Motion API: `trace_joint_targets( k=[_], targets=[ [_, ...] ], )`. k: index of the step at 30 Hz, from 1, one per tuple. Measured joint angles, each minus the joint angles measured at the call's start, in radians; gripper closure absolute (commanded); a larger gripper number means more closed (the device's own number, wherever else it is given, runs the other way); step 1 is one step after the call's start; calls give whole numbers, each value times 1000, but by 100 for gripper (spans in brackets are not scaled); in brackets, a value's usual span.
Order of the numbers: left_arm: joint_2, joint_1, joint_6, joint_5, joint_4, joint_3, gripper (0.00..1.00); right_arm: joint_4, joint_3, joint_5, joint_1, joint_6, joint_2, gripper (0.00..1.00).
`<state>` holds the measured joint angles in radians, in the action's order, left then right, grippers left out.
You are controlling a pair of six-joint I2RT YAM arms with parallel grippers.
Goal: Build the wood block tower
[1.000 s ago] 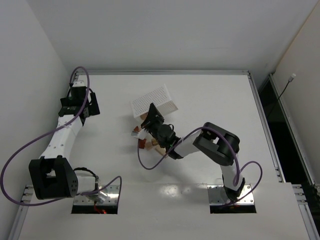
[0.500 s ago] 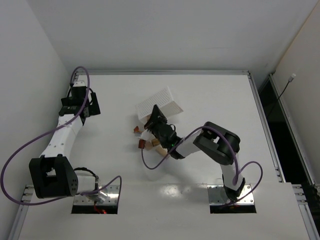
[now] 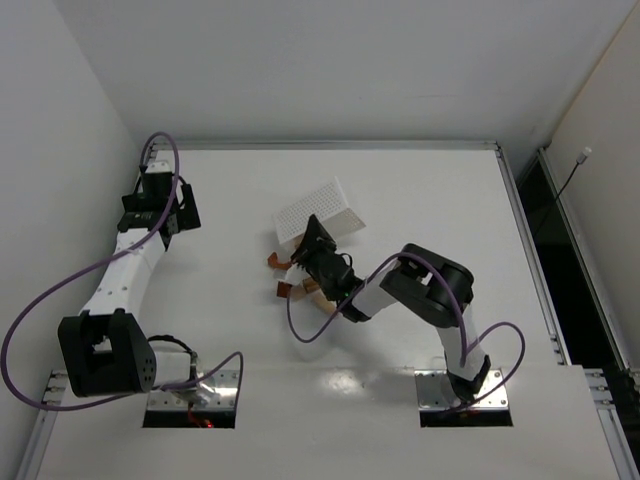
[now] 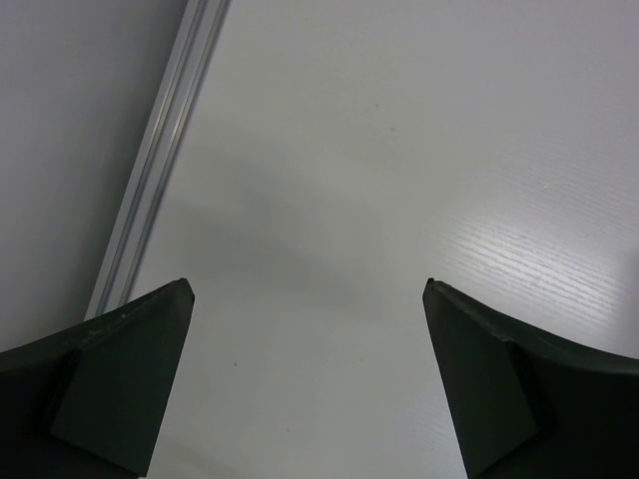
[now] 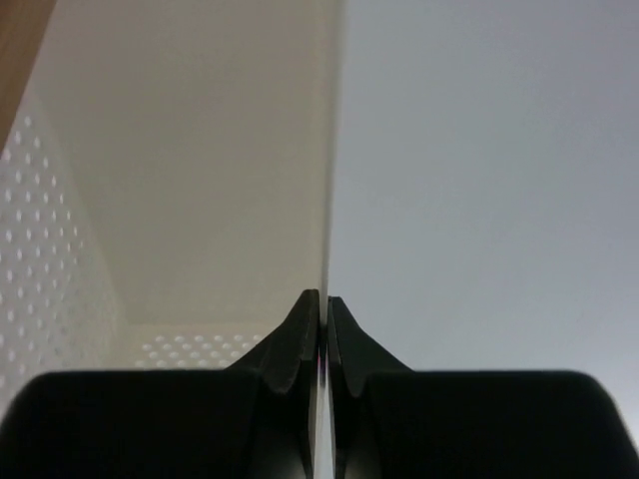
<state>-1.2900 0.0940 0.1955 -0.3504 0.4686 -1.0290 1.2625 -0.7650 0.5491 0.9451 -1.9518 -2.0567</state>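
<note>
My right gripper [image 3: 311,238] is shut on the thin side wall of the white perforated box [image 3: 322,207] and holds it tilted above the table. In the right wrist view the pads [image 5: 308,317] pinch that wall edge [image 5: 325,200], with the box's inside to the left. Small wood blocks lie on the table below and to the left of the gripper: a reddish-orange piece [image 3: 274,261], another [image 3: 285,291] and a pale tan one [image 3: 311,291]. No tower shows. My left gripper [image 3: 157,178] is open and empty at the far left, over bare table [image 4: 305,289].
An aluminium rail [image 4: 160,150] runs along the table's left edge, close to the left gripper. A grey wall stands just beyond it. The right arm's purple cable [image 3: 300,325] loops over the table near the blocks.
The right gripper has moved the white box a little right and down, turning it. The wood blocks now lie more exposed beside it. The left arm has not moved.
</note>
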Motion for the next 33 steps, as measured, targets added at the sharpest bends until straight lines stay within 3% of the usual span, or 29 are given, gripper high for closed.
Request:
trace_joint_targets(
  k=[6,11,19,28,33],
  targets=[
    [0,0,0,0,0,-4,0,-11,-114,-2,-7,0,1,100],
    [0,0,0,0,-8,-5,0,5,-66,18,-6,0,11,100],
    [0,-18,-12,-25,-39,-5,0,-16,-148,16,-41,0,-4,100],
    [0,-30,-39,-52,-85,-5,0,3,-369,0,-98,0,-107,100],
    [0,-30,-43,-63,-103,-5,0,8,-391,-13,-114,0,-198,100]
  ],
)
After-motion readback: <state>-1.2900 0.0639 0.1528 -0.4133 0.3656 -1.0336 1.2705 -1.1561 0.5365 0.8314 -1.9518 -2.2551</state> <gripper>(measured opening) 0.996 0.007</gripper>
